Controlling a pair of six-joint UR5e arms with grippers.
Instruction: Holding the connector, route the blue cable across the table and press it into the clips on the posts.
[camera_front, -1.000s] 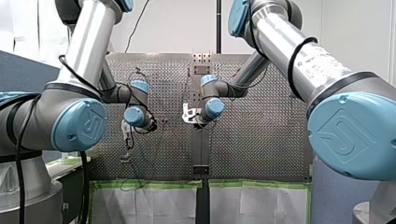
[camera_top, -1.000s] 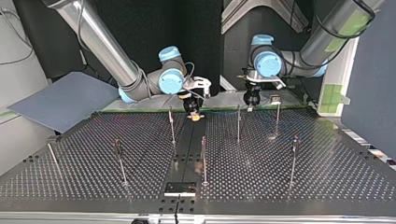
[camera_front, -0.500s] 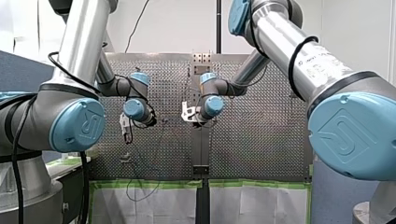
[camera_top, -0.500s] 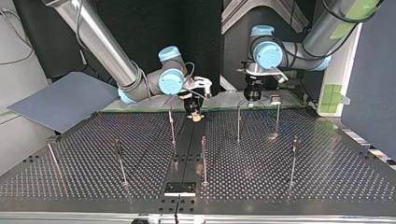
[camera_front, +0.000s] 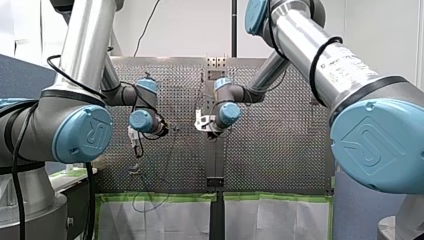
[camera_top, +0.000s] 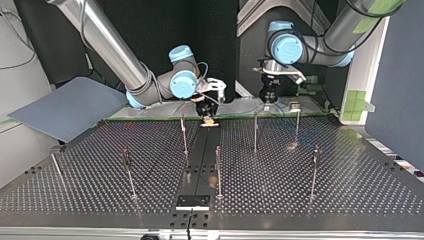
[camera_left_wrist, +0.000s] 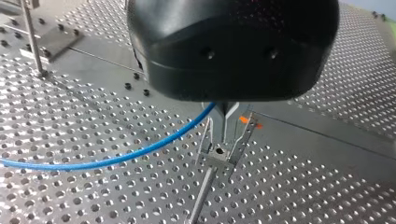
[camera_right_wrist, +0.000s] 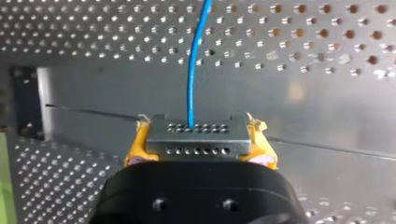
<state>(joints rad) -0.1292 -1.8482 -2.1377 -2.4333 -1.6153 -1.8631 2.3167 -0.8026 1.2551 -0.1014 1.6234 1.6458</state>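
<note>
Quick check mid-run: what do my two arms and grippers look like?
My left arm and my right arm: silver tubes, light-blue joint caps with embossed logos, black cables strapped on. Left gripper: rounded black body. Right gripper: black body, yellow pads.

Your left arm (camera_front: 85, 65) and right arm (camera_front: 325, 60) both reach out over the table, wrists turned down. Your right gripper (camera_right_wrist: 200, 140) clamps its yellow pads (camera_right_wrist: 135, 150) on the connector (camera_right_wrist: 198, 135). Your left gripper (camera_left_wrist: 226, 133) pinches the cable (camera_left_wrist: 116, 161).

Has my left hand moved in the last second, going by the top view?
Yes. My left hand rose: then level with the top of the nearby post, it now hangs above it.
</note>
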